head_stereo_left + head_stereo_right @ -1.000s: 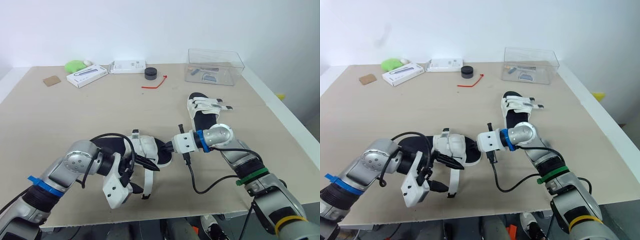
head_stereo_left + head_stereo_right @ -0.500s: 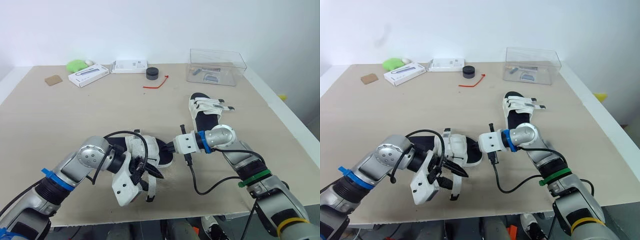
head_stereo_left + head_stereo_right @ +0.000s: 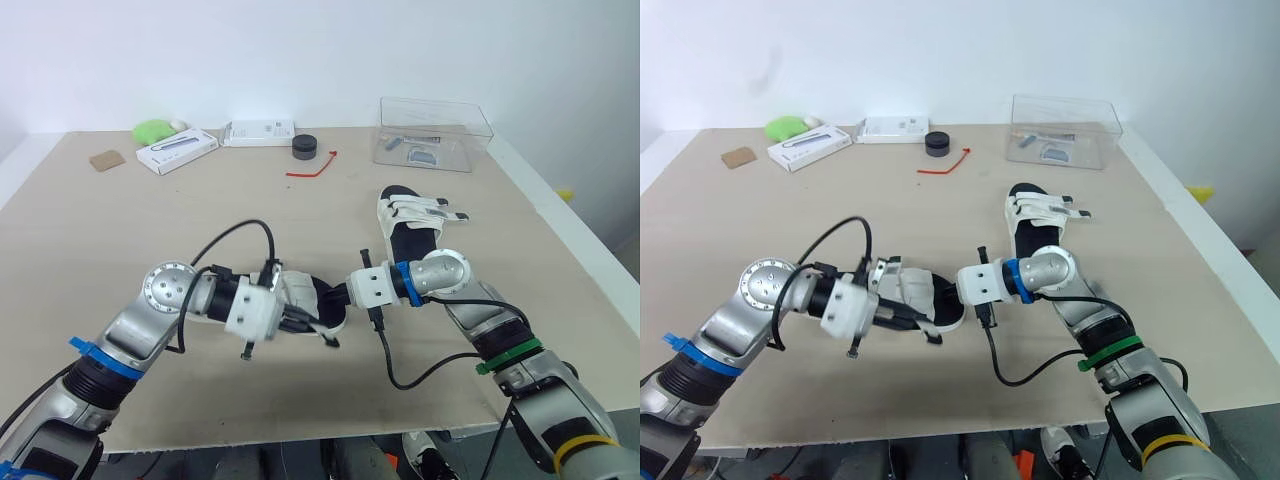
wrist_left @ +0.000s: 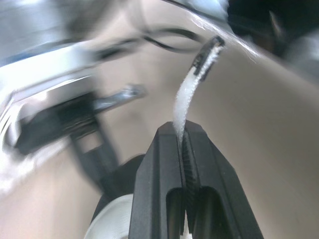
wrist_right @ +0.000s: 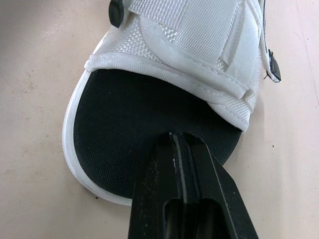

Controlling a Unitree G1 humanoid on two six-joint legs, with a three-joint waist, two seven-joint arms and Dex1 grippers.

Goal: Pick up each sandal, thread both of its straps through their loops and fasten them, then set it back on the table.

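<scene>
Left eye view gives me the wide beige wooden table (image 3: 120, 230), and on it two sandals with black footbeds and white fabric straps. The far sandal (image 3: 410, 225) lies flat toward the right side, apart from both grippers; I cannot tell whether its straps are fastened. The near sandal (image 3: 312, 298) is between the two arms, close to the front edge. The right gripper (image 5: 175, 137) has its jaws closed and pressed down on top of the black footbed and steadies the shoe. The left gripper (image 4: 182, 132) has its jaws pinched on a thin white strap (image 4: 192, 84) with a dark tip, which stands free beyond the fingers. I judge that the threading of this strap is the step in hand. The next move asks me to aim the dark tip at its loop and push it through while the right side holds firm; the loop itself I cannot find clearly.
</scene>
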